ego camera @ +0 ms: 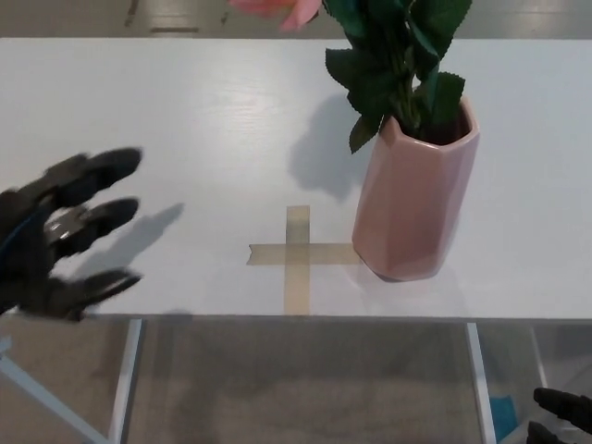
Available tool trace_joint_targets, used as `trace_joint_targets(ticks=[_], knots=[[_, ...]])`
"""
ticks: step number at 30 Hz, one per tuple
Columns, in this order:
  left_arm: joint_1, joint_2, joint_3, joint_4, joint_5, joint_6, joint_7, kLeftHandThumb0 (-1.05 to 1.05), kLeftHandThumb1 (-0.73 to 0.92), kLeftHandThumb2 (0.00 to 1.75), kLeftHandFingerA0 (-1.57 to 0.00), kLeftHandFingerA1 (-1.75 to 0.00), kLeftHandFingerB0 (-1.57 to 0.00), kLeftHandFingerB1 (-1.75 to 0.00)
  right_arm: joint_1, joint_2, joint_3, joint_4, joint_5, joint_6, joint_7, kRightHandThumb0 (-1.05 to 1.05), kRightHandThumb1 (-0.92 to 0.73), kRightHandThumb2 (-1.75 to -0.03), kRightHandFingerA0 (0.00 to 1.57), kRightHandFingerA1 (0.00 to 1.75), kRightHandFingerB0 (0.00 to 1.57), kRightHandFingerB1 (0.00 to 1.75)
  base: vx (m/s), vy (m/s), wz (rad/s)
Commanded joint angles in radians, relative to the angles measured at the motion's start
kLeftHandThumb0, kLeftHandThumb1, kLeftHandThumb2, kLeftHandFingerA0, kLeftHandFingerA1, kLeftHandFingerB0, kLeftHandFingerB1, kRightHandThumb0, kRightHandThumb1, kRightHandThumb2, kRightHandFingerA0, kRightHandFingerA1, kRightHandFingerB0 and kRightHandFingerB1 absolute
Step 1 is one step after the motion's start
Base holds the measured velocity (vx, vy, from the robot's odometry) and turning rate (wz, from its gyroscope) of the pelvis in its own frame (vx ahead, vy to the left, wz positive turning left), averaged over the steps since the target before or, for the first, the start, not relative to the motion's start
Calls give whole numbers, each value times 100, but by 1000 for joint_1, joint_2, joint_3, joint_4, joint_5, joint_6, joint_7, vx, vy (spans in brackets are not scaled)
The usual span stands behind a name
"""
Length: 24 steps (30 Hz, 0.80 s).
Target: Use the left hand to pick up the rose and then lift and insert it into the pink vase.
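at table edge (277, 317), left hand (65, 231) open

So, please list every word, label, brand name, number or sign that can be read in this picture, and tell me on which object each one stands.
None: no readable text shows.
The pink vase is plain, with no label or brand.
The tape cross on the white table is a mark without writing.
The left hand shows no lettering.
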Motion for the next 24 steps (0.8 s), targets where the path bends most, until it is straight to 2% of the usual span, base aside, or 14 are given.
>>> trace_joint_targets(ticks=[1,2,3,10,15,16,19,21,22,24], knots=[[156,38,112,-122,-132,-112,-90,-57,37,71,-10,-41,-1,-32,20,-2,2,14,-1,5,-4,-23,-62,-58,58,49,57,48,0,0,0],[187,38,135,-147,-152,-126,-103,-57,46,54,-15,-31,-12,-25,20,-2,3,13,-2,6,-4,-23,-62,-58,59,50,57,48,0,0,0],[249,36,182,-191,-190,-145,-132,-31,25,84,-1,-49,0,-47,22,-2,4,13,-3,8,-4,-23,-62,-58,59,49,58,48,0,0,0],[486,-3,328,-286,-309,-233,-225,-31,25,84,0,-48,0,-47,22,-3,17,9,-9,15,-8,-23,-62,-58,58,49,58,48,0,0,0],[644,-48,390,-220,-350,-310,-311,-31,25,84,0,-48,0,-48,17,-11,21,17,-11,16,-11,-23,-62,-58,58,49,58,48,0,0,0],[658,-55,384,-168,-337,-339,-325,-55,46,54,-19,-29,-15,-28,20,-12,21,20,-10,15,-9,-23,-62,-58,58,49,58,48,0,0,0],[676,-57,361,69,-248,-421,-314,-49,48,56,-18,-30,-14,-27,31,-8,25,29,-12,13,-4,-22,-62,-58,58,49,57,48,0,0,0],[675,-51,346,142,-215,-444,-289,-50,49,55,-18,-30,-15,-27,36,-8,25,29,-12,13,-3,-22,-62,-58,58,49,57,48,0,0,0],[659,-49,315,275,-137,-473,-222,-32,40,93,0,-49,0,-48,43,-9,24,31,-10,12,2,-22,-62,-58,58,49,57,48,0,0,0],[620,-34,279,434,-61,-507,-138,-33,42,96,0,-49,0,-48,42,-6,23,34,-8,13,3,-23,-62,-58,58,49,57,48,0,0,0]])
